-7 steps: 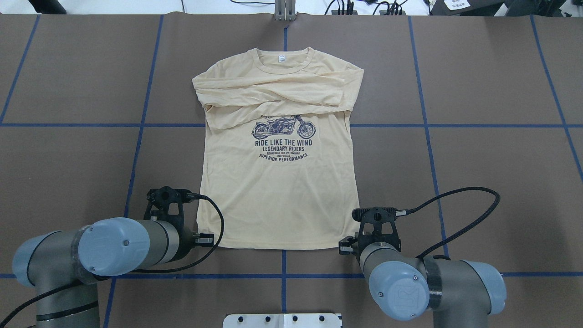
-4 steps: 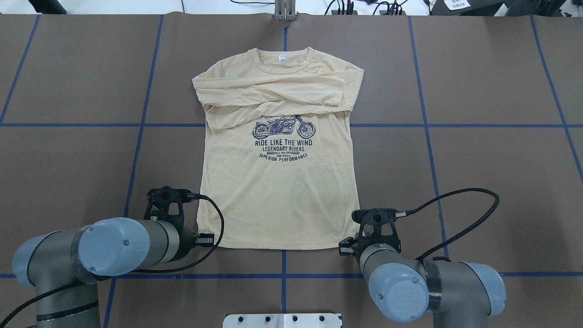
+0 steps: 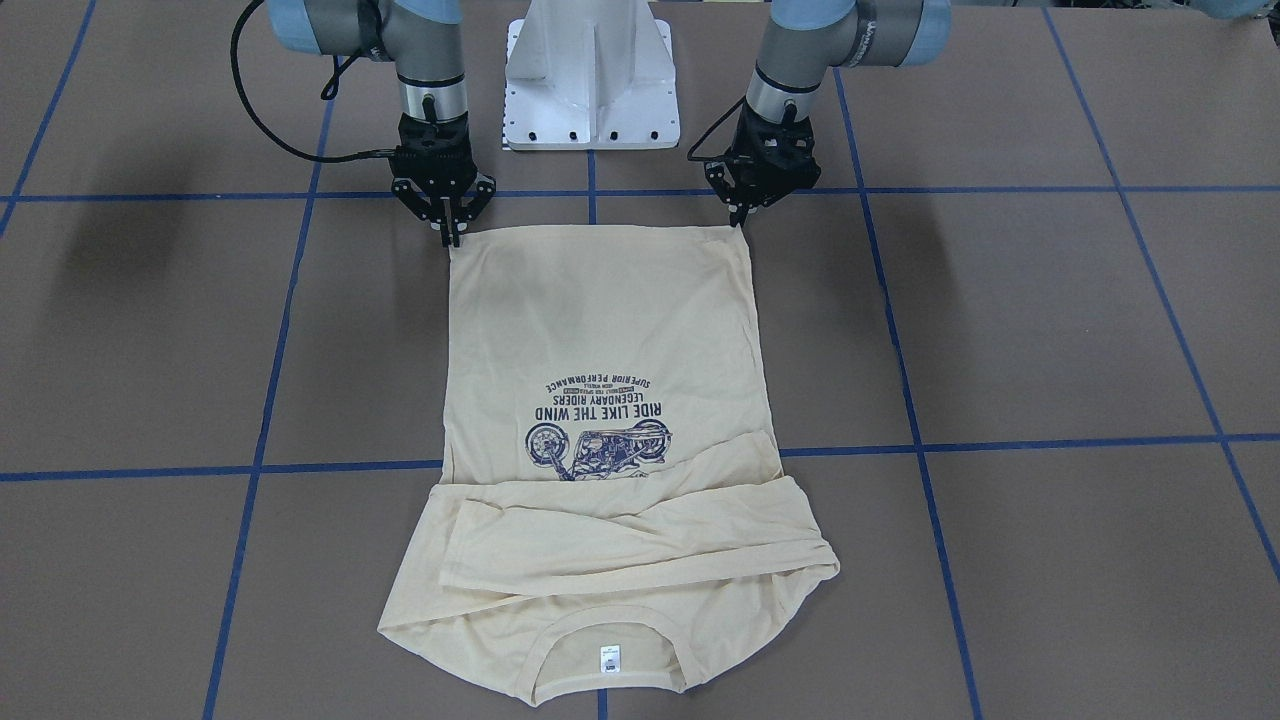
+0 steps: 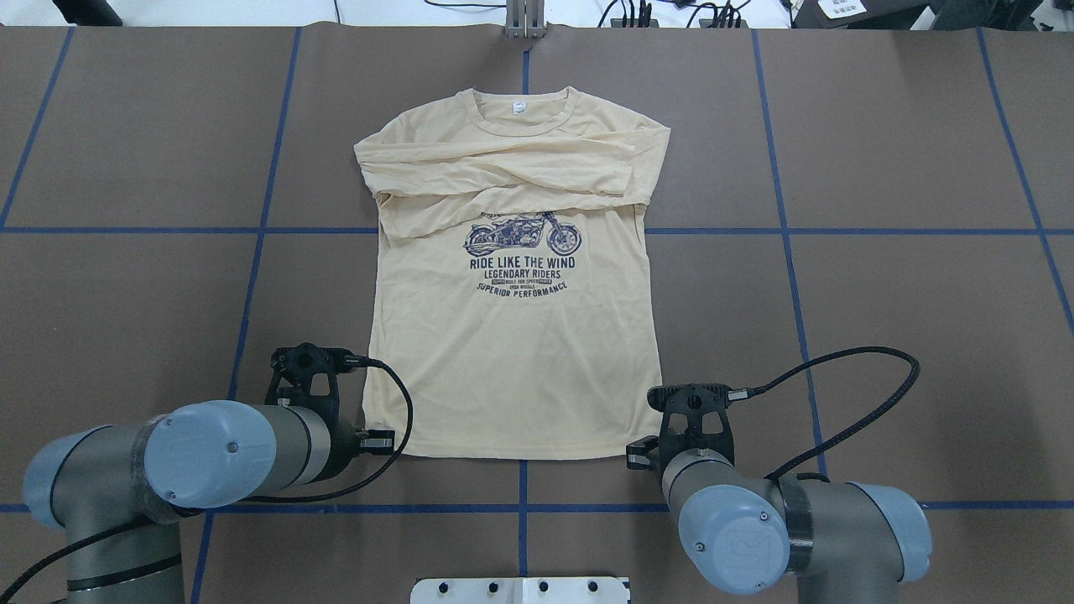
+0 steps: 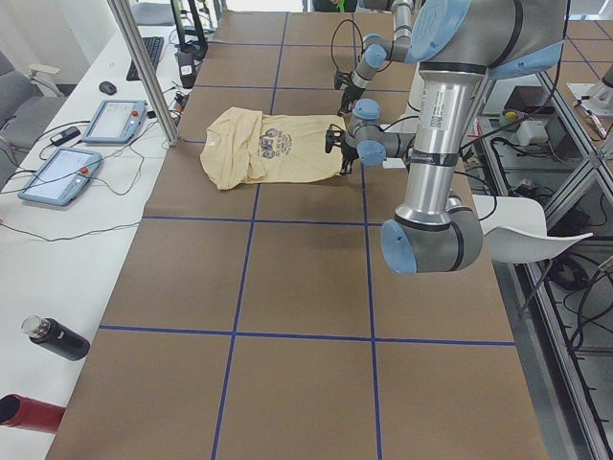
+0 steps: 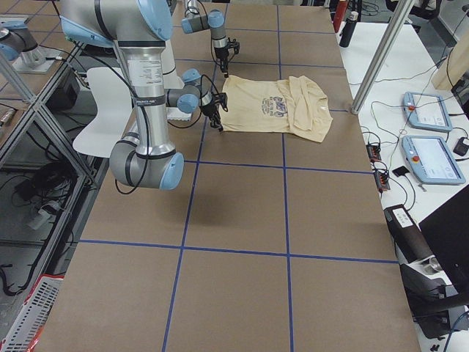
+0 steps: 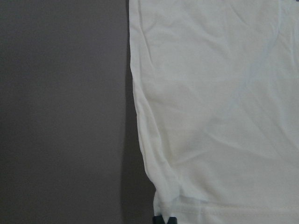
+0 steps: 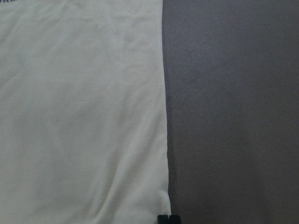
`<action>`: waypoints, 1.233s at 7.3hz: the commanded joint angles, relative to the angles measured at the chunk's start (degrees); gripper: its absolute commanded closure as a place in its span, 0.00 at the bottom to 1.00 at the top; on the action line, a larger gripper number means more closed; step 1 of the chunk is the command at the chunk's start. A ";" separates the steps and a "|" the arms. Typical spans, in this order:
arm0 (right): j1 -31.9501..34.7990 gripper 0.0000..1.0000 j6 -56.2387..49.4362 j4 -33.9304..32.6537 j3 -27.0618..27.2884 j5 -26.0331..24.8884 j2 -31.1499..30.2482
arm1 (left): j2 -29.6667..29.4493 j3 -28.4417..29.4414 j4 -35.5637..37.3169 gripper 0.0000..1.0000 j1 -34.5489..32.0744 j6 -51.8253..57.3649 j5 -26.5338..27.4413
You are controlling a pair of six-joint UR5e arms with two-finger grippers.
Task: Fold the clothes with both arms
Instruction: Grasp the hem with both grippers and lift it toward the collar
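Observation:
The pale cream-yellow T-shirt (image 4: 512,352) lies flat on the brown table, print up, collar at the far side. Both long sleeves are folded across the chest (image 3: 620,530). My left gripper (image 3: 741,218) is shut on the hem's corner on my left; the fabric puckers at its tips in the left wrist view (image 7: 164,219). My right gripper (image 3: 452,238) is closing on the hem's other corner, its tips nearly together at the shirt's edge in the right wrist view (image 8: 168,218). Both grippers point straight down, low at the table. In the overhead view the wrists hide the fingertips.
The white base pedestal (image 3: 590,90) stands between the arms, just behind the hem. Blue tape lines (image 4: 252,231) grid the brown table. A metal post (image 5: 144,67), tablets (image 5: 115,120) and a bottle (image 5: 57,337) sit on the side bench beyond the collar.
The right arm's gripper has closed further. The shirt and the left arm have not visibly moved.

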 commanded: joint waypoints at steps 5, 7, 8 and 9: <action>1.75 1.00 -0.22 -15.55 22.87 6.87 0.54 | -0.15 -11.72 7.88 1.00 -0.98 4.48 -3.24; 0.36 1.00 -0.13 -23.93 33.34 14.70 0.10 | 0.02 -21.72 15.34 1.00 -1.07 4.48 -8.94; -3.30 1.00 -0.22 -30.41 40.01 15.70 0.19 | 0.03 -28.39 19.99 1.00 0.06 4.48 -9.49; -4.82 1.00 -0.14 -32.48 41.73 15.88 0.45 | -0.24 -30.37 21.08 1.00 3.47 3.70 -10.01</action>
